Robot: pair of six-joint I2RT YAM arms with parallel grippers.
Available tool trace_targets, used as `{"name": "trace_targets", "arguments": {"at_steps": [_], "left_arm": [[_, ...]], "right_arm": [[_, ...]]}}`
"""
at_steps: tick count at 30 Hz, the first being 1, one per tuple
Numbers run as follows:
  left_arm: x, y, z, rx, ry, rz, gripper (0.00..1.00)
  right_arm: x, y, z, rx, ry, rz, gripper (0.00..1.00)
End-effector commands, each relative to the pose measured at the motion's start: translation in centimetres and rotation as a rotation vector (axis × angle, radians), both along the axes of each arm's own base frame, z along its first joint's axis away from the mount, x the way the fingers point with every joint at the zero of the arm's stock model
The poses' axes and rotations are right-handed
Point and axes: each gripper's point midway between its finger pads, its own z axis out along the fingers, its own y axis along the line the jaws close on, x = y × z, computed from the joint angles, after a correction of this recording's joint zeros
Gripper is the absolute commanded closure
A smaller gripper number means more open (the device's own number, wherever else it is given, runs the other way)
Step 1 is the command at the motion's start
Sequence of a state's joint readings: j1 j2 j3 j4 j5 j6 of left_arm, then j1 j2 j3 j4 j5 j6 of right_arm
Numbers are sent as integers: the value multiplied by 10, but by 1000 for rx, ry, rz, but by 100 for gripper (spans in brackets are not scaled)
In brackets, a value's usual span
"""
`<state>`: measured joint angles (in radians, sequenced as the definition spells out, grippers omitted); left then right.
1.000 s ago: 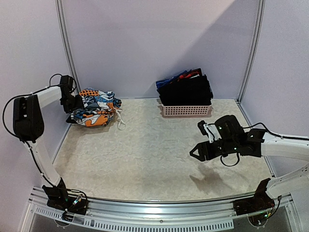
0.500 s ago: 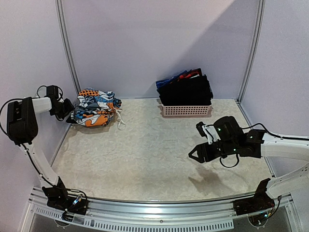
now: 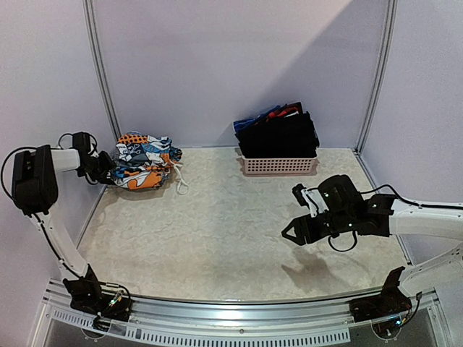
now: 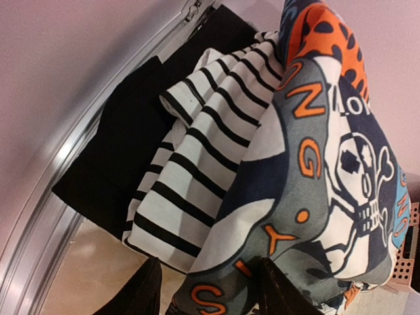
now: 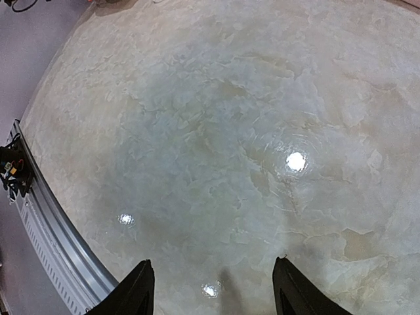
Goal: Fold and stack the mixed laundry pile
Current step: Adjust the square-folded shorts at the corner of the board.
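Moved since a second ago: the left arm has dropped slightly, and its claw is still at the heap's left side. The right arm has barely shifted.
Left claw (image 4: 208, 266): the two dark fingers (image 4: 141, 295) stand apart with the lower edge of printed cloth between them. Whether they pinch it I cannot tell.
Printed piece: the blue-orange-white-black printed garment (image 4: 328, 164), bearing a skull and orange letters, lies crumpled just ahead of those fingers.
Striped piece: the white garment with thin black stripes (image 4: 203, 151) is folded and lies between the printed one and the black one, touching both.
Black piece: the plain black garment (image 4: 118, 151) lies against the metal rail (image 4: 39, 216) at the wall's foot.
Laundry heap (image 3: 141, 165): it sits in the far left corner of the beige mottled surface (image 3: 217, 231), with a white cord (image 3: 179, 184) trailing from its right side.
Right claw (image 5: 213, 262): the fingers are spread wide with nothing between them, above bare surface and well apart from the heap.
Basket: the pink latticed plastic basket (image 3: 278, 165) stands at the far wall, filled with dark folded clothes (image 3: 278, 134) showing bits of blue and red at the back.
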<state>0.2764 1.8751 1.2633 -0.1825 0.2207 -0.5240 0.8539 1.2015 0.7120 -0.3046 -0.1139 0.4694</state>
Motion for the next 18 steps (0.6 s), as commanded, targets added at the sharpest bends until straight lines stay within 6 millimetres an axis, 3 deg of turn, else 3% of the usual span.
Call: {"name": "trace_targets", "arguments": {"at_steps": [1, 6, 13, 16, 18], "left_arm": [[0, -14, -25, -43, 62, -30, 49], [4, -23, -29, -65, 60, -49, 52], [9, -28, -20, -57, 41, -58, 89], [10, -26, -8, -39, 37, -57, 100], [11, -24, 0, -21, 40, -59, 100]], "right_arm": [[1, 2, -1, -5, -10, 2, 38], [0, 2, -2, -7, -9, 4, 38], [1, 2, -3, -13, -8, 3, 38], [1, 2, -3, -13, -8, 3, 38], [1, 2, -3, -14, -8, 3, 38]]}}
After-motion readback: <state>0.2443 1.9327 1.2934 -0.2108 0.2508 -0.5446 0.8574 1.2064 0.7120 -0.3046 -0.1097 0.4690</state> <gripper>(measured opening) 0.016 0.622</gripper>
